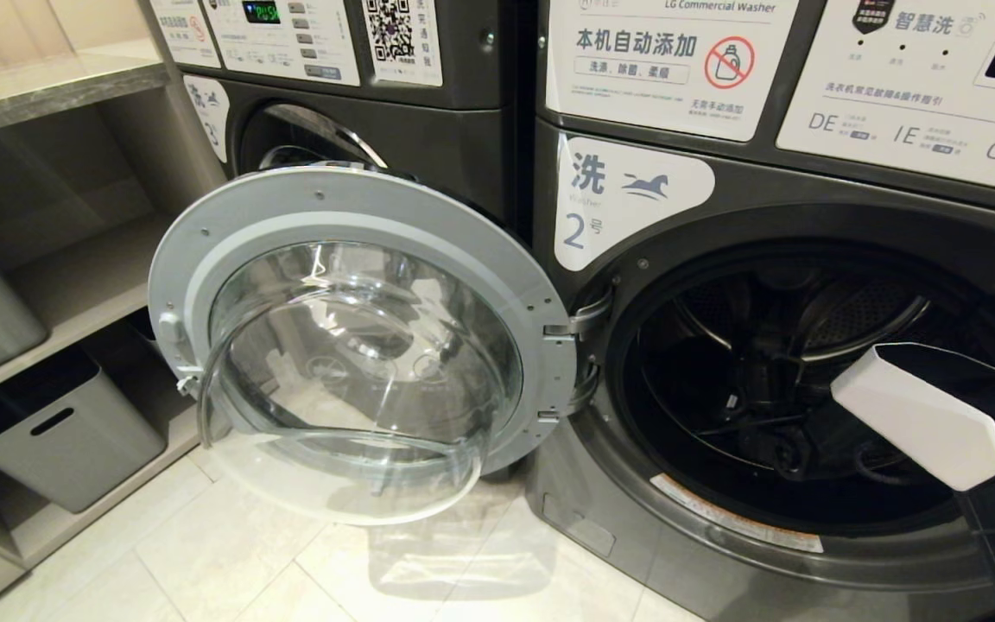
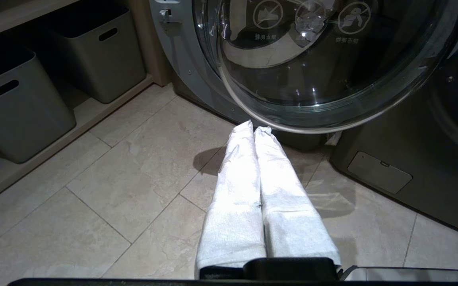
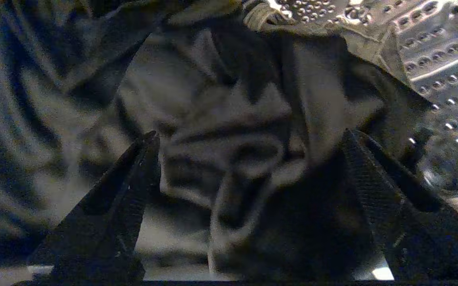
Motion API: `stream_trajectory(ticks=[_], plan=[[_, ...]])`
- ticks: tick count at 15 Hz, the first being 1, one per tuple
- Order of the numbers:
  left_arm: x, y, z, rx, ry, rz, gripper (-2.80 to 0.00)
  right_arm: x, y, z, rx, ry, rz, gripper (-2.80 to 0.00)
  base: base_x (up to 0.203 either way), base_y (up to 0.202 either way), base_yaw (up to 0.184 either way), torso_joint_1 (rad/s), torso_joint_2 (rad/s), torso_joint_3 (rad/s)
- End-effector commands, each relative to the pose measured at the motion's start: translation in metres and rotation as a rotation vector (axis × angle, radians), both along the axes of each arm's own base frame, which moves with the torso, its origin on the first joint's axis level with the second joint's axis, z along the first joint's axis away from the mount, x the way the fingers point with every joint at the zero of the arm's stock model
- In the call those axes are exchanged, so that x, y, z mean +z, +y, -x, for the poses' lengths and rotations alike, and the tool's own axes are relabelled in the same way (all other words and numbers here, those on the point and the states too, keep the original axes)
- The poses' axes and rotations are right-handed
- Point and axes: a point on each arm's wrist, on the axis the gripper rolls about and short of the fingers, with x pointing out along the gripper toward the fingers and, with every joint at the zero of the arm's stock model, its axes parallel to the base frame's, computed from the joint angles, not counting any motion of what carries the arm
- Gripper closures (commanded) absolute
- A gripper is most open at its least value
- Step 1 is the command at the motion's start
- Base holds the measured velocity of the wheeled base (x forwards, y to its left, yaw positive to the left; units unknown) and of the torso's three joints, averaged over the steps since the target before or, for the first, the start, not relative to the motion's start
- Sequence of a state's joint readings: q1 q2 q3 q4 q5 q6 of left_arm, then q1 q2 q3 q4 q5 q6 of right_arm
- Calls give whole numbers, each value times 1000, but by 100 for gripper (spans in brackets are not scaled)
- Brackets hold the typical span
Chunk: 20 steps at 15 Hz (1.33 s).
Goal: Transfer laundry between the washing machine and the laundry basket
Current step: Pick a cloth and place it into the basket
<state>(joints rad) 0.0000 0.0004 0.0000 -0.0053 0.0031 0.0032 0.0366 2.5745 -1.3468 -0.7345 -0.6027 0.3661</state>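
Flanking crumpled dark laundry (image 3: 229,131), right claw (image 3: 249,139) spread

A shared, self-service laundry room, this one: two dark grey front-loading washing machines (image 1: 774,285) stand side by side, panels plastered with instruction stickers, a QR code (image 1: 400,34) and a big number label (image 1: 627,203). One round glass door (image 1: 359,345) hangs wide open. On the left, open shelves (image 1: 57,285) hold grey storage bins (image 1: 66,432), all above pale floor tiles (image 2: 105,198).
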Motion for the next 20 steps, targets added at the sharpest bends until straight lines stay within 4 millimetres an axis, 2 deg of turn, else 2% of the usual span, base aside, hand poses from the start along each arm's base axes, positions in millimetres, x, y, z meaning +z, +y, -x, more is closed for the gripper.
stream_trajectory(ticks=[1,4,9,13,17,18,20], plan=[[0,0,0,0,-1,0,0,-3,-6,-11,-16,-18,-4,-280,0,0,0,0,0,0],[0,0,0,0,-1,0,0,-15,-8,-25,9,8,-23,-280,0,0,0,0,0,0],[0,0,0,0,0,0,0,-37,-8,-28,14,65,-39,-280,0,0,0,0,0,0],[0,0,0,-1,-1,0,0,-35,-8,-44,3,-15,-67,-280,0,0,0,0,0,0],[0,0,0,0,-1,0,0,-46,-8,-58,7,-8,-70,-280,0,0,0,0,0,0],[0,0,0,0,-1,0,0,-55,-10,-58,8,17,-73,-280,0,0,0,0,0,0],[0,0,0,0,0,0,0,-59,-11,-58,27,24,-89,-280,0,0,0,0,0,0]])
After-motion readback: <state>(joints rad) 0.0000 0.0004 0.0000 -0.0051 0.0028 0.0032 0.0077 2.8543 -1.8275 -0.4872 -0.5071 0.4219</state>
